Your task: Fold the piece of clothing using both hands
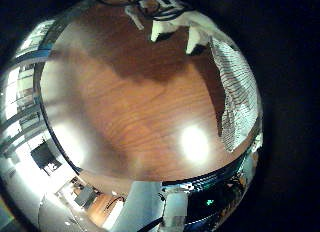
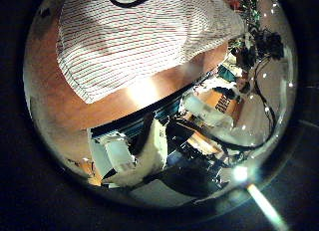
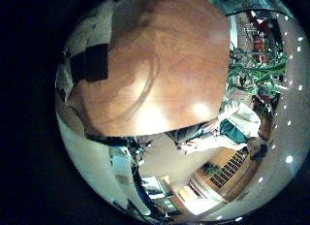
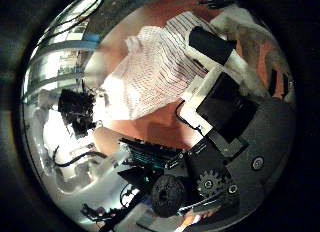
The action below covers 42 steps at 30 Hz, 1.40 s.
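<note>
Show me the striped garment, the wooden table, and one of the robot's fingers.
striped garment [image 2: 140,37]: left thumb side palm view, middle of the cloth.
wooden table [image 1: 130,102]: left little finger side palm view, bare top.
fingers [image 4: 215,47]: right thumb side palm view, black pad over the cloth.

No outside view, so colours go unnamed. Striped garment [image 2: 140,37] never seen whole: cut by the rim beside the left hand's thumb-side palm, and only a narrow strip [image 1: 237,92] shows past the left hand's fingers [image 1: 170,28]. Near the right hand [image 4: 225,97], its own fingers cover part of the cloth [image 4: 155,72]. Whether either hand touches or grips the cloth cannot be told. Counter [image 3: 165,60] edges run out of view; the background room is too small to read.
</note>
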Motion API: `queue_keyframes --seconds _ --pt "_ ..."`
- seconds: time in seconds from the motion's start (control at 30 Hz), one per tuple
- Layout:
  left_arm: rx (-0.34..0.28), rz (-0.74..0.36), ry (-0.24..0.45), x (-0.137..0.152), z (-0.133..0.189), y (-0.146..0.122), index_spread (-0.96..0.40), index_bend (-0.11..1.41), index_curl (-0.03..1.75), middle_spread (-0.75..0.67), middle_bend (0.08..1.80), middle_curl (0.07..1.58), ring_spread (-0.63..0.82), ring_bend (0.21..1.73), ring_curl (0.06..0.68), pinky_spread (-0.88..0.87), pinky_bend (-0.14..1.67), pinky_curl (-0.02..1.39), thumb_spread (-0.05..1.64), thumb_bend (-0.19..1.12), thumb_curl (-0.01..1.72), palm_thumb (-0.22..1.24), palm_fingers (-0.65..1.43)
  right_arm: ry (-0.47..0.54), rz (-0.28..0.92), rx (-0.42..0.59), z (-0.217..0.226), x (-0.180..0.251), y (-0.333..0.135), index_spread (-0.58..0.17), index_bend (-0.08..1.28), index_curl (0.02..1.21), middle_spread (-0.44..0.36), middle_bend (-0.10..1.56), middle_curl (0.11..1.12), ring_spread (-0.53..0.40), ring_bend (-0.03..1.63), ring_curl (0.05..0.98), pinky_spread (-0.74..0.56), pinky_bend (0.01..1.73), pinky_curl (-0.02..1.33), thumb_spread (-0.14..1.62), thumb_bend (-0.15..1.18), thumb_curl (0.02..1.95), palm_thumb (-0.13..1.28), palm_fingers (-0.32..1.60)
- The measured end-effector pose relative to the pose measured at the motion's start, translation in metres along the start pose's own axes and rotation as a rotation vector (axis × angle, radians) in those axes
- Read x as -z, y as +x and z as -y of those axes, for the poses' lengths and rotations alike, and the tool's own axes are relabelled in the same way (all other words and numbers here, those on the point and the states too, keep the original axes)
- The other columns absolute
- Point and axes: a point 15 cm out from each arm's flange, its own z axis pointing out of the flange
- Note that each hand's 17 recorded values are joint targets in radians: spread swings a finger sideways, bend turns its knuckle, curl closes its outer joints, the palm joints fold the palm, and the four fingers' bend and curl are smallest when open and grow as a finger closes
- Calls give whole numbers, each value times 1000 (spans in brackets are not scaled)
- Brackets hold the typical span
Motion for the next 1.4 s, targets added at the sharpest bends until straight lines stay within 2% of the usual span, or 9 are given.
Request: queue_keyframes --seconds 0.27,0.47,0.7,0.93,1.03,1.13,1.2,1.3,1.4 --pt "36 -10 64 12 -10 -19 -29 186 381 285 172 236 458 586 227 496 379 317 1282 -10 281 290 42 25 -20 172 -8 35 -76 -289 1035 892 -125 1293 812 -213 1349 741 -213 1205 946 1178 -7 750 1023 1094" --pt "88 -75 125 30 -36 -62 -39 197 390 174 252 286 329 592 225 425 316 298 1286 -7 285 324 222 72 -44 302 -2 60 -149 -285 1047 888 -123 1295 807 -213 1343 747 -215 1191 964 1161 -8 766 1028 1098" --pt "190 -150 152 20 -89 -115 -55 186 402 84 278 338 210 583 230 337 274 298 1283 -9 290 349 273 7 -74 477 6 32 -253 -282 1048 881 -121 1300 798 -212 1348 752 -219 1174 981 1148 -11 782 1022 1106" --pt "248 -154 160 10 -128 -141 -61 184 409 64 256 360 170 583 229 313 263 304 1289 -10 293 372 283 -25 -94 585 29 4 -331 -279 1038 874 -119 1300 791 -212 1349 754 -224 1168 994 1142 -31 783 960 1096" --pt "254 -146 168 11 -134 -145 -61 184 411 62 248 366 163 582 228 305 262 307 1288 -9 295 382 286 3 -80 582 37 14 -337 -286 951 855 -122 1265 772 -213 1331 735 -249 1144 962 1162 -52 745 848 1055" --pt "251 -145 175 13 -133 -145 -62 182 413 60 241 373 157 580 227 298 261 310 1283 -12 294 385 288 20 -68 547 43 27 -320 -309 768 826 -137 1180 736 -220 1301 700 -324 1111 900 1190 -41 690 745 939" --pt "239 -140 177 16 -128 -142 -67 183 412 60 233 378 153 582 227 295 258 312 1281 -17 293 373 291 42 -59 506 50 40 -298 -332 548 776 -149 1113 711 -230 1311 677 -392 1104 853 1210 -34 650 692 806" --pt "216 -139 177 19 -118 -135 -74 186 414 61 212 381 153 581 227 293 259 315 1277 -16 293 364 286 72 -50 451 52 58 -268 -361 377 728 -164 991 676 -255 1291 646 -440 1105 808 1224 -30 609 646 623" --pt "185 -137 183 24 -107 -123 -76 182 415 75 185 380 166 582 228 302 264 320 1271 -15 294 359 270 62 -51 401 41 64 -236 -383 315 690 -184 875 640 -265 1239 612 -413 1064 781 1227 -31 572 603 460"
